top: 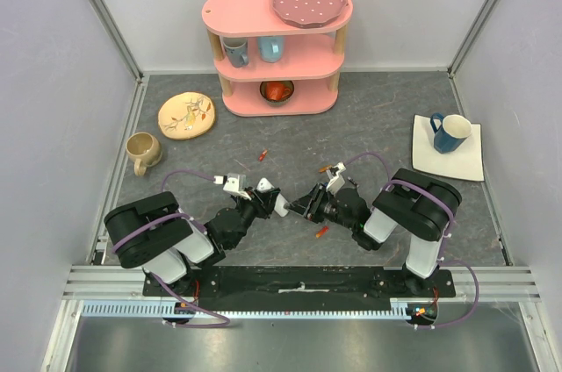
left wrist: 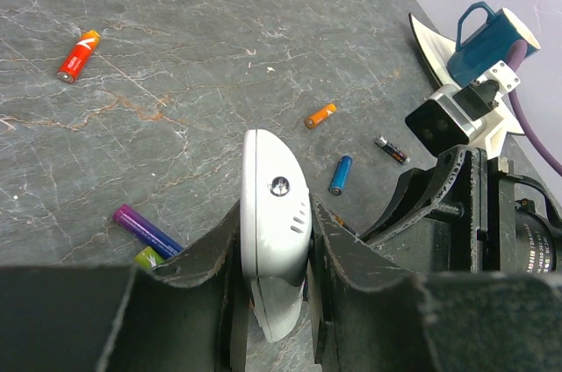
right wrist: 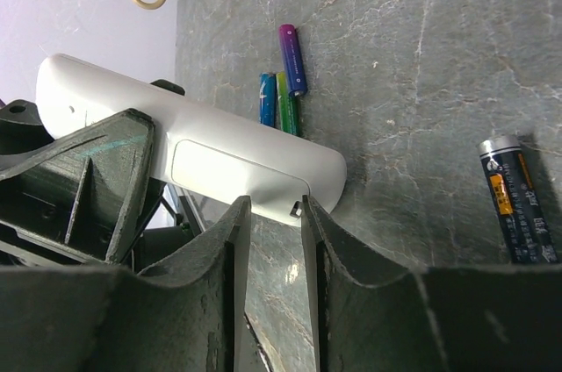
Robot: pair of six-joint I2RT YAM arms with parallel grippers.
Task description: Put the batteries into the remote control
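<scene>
Left gripper [left wrist: 275,249] pinches the white remote control [left wrist: 274,196] above the table [left wrist: 176,39]; right gripper [right wrist: 274,240], fingers narrowly parted, is closing on its battery cover [right wrist: 233,166]. A push there could twist it loose onto the batteries [left wrist: 145,230] below

We see bright, even light from above, with soft, faint shadows. The bench [right wrist: 421,56] carries a pale sheen in the right wrist view. All views are fairly sharp.
</scene>
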